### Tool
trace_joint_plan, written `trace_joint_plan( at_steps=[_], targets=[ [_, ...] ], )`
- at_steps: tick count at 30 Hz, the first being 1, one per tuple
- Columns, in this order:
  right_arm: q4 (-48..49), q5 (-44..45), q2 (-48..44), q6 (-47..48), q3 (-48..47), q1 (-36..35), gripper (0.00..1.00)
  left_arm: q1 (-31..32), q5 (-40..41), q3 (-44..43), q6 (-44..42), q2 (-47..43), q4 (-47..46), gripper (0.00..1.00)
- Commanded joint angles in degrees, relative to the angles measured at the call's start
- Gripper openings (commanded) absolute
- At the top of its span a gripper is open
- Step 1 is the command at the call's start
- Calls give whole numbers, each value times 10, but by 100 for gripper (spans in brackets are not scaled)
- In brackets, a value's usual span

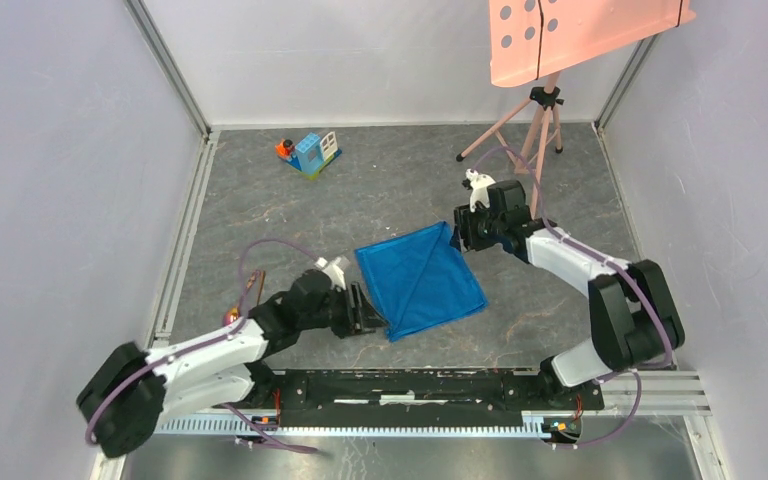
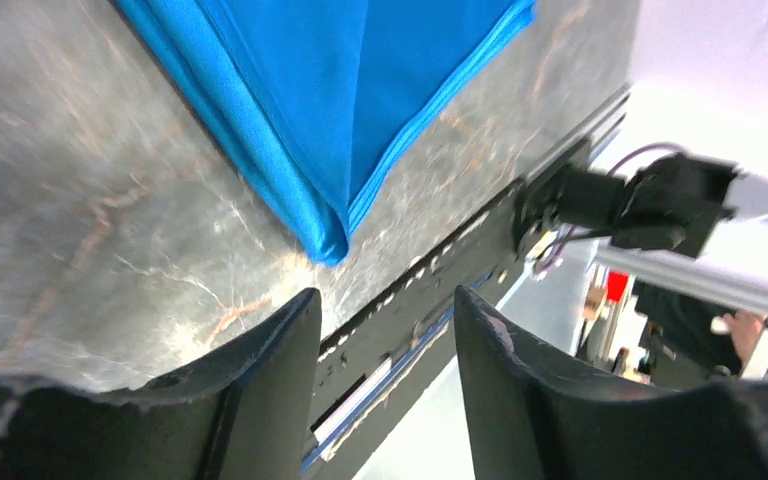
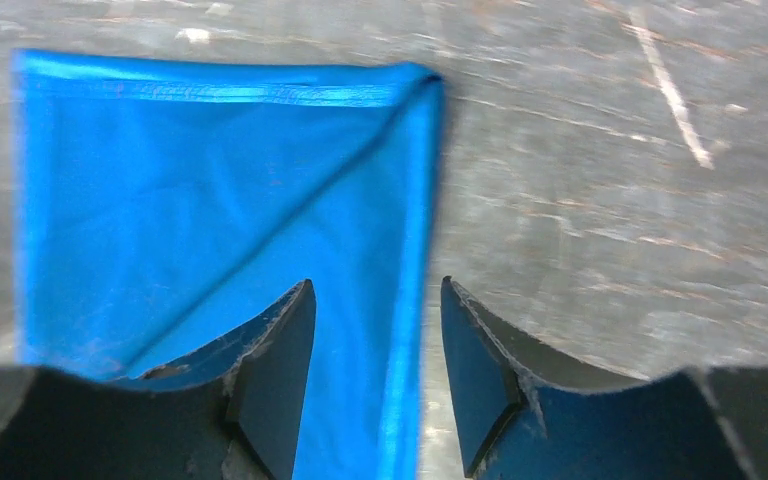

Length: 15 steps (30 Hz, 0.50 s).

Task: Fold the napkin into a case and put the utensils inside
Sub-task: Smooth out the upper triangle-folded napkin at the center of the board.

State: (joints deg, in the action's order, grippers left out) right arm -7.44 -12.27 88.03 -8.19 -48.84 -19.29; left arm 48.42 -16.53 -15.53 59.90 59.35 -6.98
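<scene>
Left gripper (image 1: 368, 310) and right gripper (image 1: 457, 235) sit at opposite corners of one napkin (image 1: 422, 280), folded flat mid-table, not yet a case. Probably two utensils (image 1: 251, 284), outside it by the left arm. Left wrist: jaws apart, empty, corner just ahead. Right wrist: jaws apart, straddling the folded edge.

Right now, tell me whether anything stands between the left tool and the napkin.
Nothing visible does. The open left tool sits just short of the napkin at its near corner, with only table surface between them.
</scene>
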Motion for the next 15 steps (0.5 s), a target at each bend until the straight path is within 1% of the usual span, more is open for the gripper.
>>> trace_joint_plan(
  at_steps=[1,2,4,6,10,12,15],
  targets=[
    [28,-125,-54,-42,37,-19,56,-107,-35,-50,-59,-71,127,52],
    [66,-166,-57,-70,58,-31,56,-137,-56,-61,-64,-65,121,48],
    [170,-233,-56,-146,98,-63,55,-189,-103,-91,-76,-17,92,45],
    [263,-269,-45,-213,127,-100,49,-218,-137,-134,-89,47,72,40],
    [382,-289,-7,-305,157,-153,31,-246,-141,-216,-106,165,12,32],
    [425,-295,10,-329,171,-173,27,-251,-138,-256,-122,223,5,28],
    [463,-296,36,-346,184,-199,22,-255,-139,-308,-143,316,6,22]
  ],
)
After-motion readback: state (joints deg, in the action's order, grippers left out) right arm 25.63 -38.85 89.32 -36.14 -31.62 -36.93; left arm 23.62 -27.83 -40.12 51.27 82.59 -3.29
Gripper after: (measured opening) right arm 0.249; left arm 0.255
